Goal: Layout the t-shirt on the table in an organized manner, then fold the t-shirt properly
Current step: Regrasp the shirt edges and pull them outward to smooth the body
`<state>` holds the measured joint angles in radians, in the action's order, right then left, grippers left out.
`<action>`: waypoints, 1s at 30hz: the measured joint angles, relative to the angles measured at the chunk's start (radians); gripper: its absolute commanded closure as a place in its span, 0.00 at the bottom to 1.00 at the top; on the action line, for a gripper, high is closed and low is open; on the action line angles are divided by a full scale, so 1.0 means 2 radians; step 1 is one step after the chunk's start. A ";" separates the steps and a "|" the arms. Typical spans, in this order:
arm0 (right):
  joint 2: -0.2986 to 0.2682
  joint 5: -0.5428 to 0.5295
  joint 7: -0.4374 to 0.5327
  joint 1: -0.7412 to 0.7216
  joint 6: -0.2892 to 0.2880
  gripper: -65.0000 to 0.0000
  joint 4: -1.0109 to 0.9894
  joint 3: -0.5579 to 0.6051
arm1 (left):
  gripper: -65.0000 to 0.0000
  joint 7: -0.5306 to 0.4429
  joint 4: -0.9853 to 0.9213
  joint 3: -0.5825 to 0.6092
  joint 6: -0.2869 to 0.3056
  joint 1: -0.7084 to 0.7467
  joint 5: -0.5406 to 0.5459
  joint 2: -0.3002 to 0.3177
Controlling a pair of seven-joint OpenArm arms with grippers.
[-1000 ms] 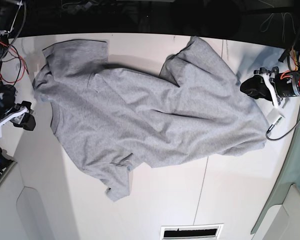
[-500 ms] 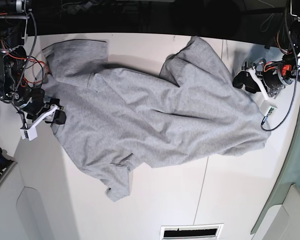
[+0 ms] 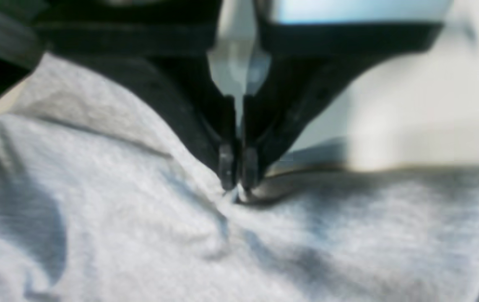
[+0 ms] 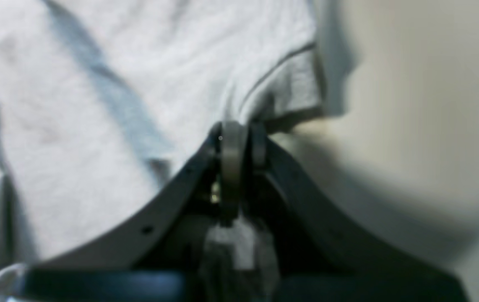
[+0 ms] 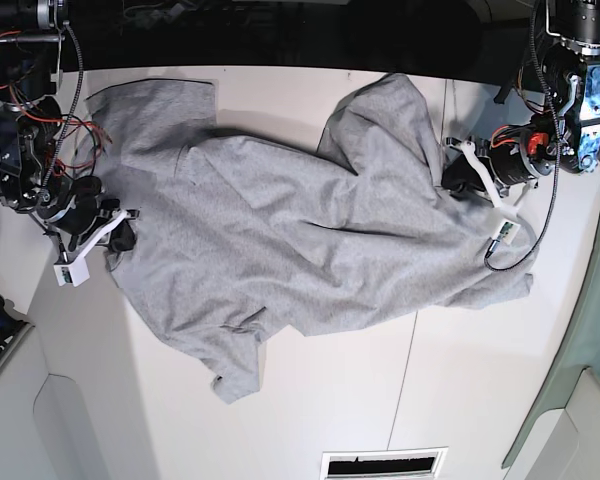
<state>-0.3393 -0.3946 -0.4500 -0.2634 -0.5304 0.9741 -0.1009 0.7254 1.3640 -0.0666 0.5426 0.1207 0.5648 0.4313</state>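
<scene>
The heather-grey t-shirt [image 5: 300,240] lies rumpled and slantwise across the white table [image 5: 380,400], one sleeve pointing to the front. My left gripper [image 5: 456,180] is at the shirt's right edge. In the left wrist view its jaws [image 3: 236,186] are shut, with the t-shirt [image 3: 139,235] puckered into the tips. My right gripper [image 5: 123,236] is at the shirt's left edge. In the right wrist view it [image 4: 235,128] is shut on a hemmed edge of the t-shirt [image 4: 97,84], which bunches at the tips.
A green-grey cloth [image 5: 595,330] hangs along the right border. A slotted vent [image 5: 383,464] sits at the table's front edge, and a thin seam [image 5: 408,370] runs across the top. Red and black cables [image 5: 30,110] crowd the back left corner.
Both arms have come inward from the table's sides onto the shirt's edges, and both grippers have closed on the fabric. The shirt's right edge has bunched slightly inward.
</scene>
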 measured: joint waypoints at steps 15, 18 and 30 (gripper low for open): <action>-0.081 -0.001 0.002 -0.050 0.000 1.00 0.001 -0.021 | 1.00 0.035 0.000 0.000 0.047 -0.032 -0.014 0.114; -0.071 -0.012 -0.001 -0.048 0.002 0.76 0.001 -0.021 | 0.84 0.043 0.000 0.001 0.060 -0.031 0.050 0.110; -0.054 -0.053 -0.039 -0.040 0.002 0.55 0.001 -0.021 | 0.58 0.091 0.001 0.002 0.062 -0.030 0.108 0.014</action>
<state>-0.4480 -0.5003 -0.5285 -0.3435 -0.5270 0.9760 -0.1429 0.9070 1.3651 -0.0616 0.6674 0.0608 0.7799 0.4587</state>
